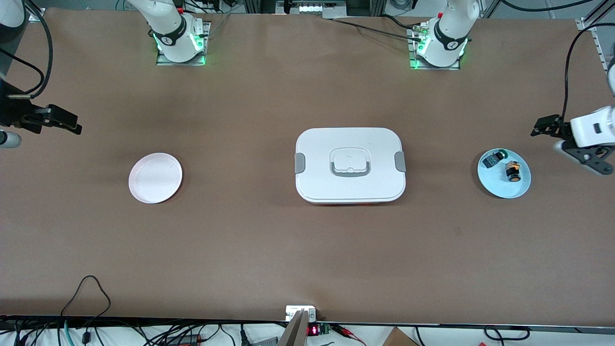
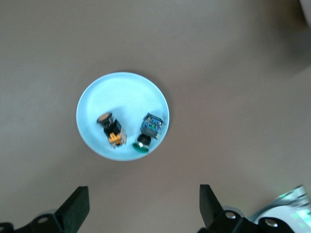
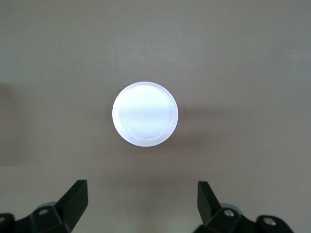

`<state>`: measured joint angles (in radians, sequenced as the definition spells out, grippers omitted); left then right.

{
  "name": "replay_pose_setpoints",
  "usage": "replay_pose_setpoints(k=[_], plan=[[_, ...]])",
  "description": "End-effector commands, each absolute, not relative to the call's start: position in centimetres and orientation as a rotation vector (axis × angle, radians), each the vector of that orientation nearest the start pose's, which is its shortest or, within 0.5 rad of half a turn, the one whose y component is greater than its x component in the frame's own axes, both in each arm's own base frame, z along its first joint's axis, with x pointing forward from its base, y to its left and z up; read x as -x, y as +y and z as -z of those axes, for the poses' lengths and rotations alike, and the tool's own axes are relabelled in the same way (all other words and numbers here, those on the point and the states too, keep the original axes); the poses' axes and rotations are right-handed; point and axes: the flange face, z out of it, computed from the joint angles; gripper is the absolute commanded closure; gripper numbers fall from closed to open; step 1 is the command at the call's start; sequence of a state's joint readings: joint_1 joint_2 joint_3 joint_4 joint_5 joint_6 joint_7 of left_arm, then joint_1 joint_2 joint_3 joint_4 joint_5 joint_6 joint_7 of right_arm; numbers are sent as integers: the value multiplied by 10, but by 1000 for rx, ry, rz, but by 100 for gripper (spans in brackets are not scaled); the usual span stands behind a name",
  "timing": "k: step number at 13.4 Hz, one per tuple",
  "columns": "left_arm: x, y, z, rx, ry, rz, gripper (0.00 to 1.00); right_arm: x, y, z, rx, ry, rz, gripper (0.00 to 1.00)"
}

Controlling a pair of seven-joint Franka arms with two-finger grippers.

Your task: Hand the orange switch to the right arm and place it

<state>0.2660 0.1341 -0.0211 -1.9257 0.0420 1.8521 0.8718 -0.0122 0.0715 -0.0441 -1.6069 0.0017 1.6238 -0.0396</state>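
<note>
Hovering left gripper (image 2: 141, 208): it hung in the air at the left arm's end of the table, just beside the pale blue plate (image 1: 521, 190), fingers spread wide and holding nothing.
Left fingertips (image 2: 77, 204): both dark tips showed in the left wrist view with the plate between and ahead of them, so the approach already looked roughly lined up.
Orange switch (image 1: 513, 172): it lay on its side on the blue plate, in the part toward the left arm's end of the table, its orange face pointing toward the front camera.
Green-button part (image 1: 493, 159): it sat on the same plate, near the switch but apart from it, farther from the front camera.
Step in hand: picking up the switch, judged from the empty fingers and the untouched part.
Doing it well: I judged the fingers should come down astride the switch's black body, clear of the green-button part and the plate rim, since a tiny round part may roll or slip.
Right gripper (image 3: 141, 208): it waited, spread wide and empty, near the white plate (image 1: 137, 190) at the right arm's end.
White lidded box (image 1: 350, 165): it stood between the two plates, mid-table.
</note>
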Motion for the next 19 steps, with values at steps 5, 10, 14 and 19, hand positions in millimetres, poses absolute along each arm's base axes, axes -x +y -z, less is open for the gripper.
replay_pose_setpoints(k=[5,10,14,19], plan=[[-531,162,-311,2646,1824,-140,0,-580,-32,-575,3133,32,-86,0],[-534,186,-263,2320,2264,-77,0,-579,-31,-574,3135,27,-91,0],[-534,198,-236,2115,2442,-45,0,-579,-33,-573,3130,35,-100,0],[-525,221,-223,2104,2413,-15,0,-581,-28,-569,3131,25,-112,0]])
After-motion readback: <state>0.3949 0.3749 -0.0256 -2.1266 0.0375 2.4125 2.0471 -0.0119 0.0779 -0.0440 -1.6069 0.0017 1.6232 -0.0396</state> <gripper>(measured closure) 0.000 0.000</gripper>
